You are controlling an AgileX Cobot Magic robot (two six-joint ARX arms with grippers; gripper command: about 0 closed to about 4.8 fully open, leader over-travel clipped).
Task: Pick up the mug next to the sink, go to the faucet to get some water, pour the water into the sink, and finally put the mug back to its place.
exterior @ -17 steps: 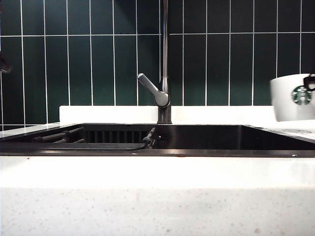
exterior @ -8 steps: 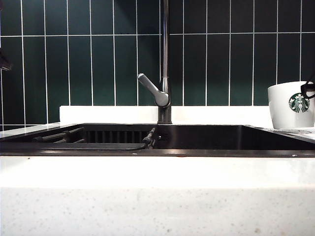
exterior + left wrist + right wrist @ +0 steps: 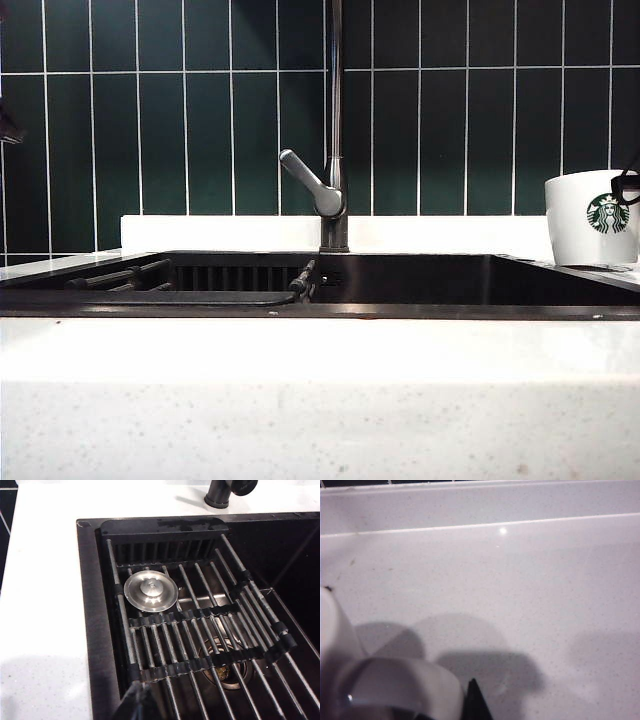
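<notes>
The white mug with the green siren logo is held slightly tilted at the white counter, right of the sink. My right gripper is at the mug's right side. In the right wrist view its jaws flank the mug's handle, one black fingertip lying against it. The faucet rises behind the sink's middle, its lever slanting left. No water shows. My left gripper is shut and empty over the sink's near-left rim, with the faucet's base beyond.
A roll-up rack of metal rods spans the left part of the sink, with a round steel drain stopper on it. Dark green tiles back the counter. A white counter edge runs along the front.
The mug has come down at the right but not yet settled on the counter, no longer blurred. The left arm has kept still.
</notes>
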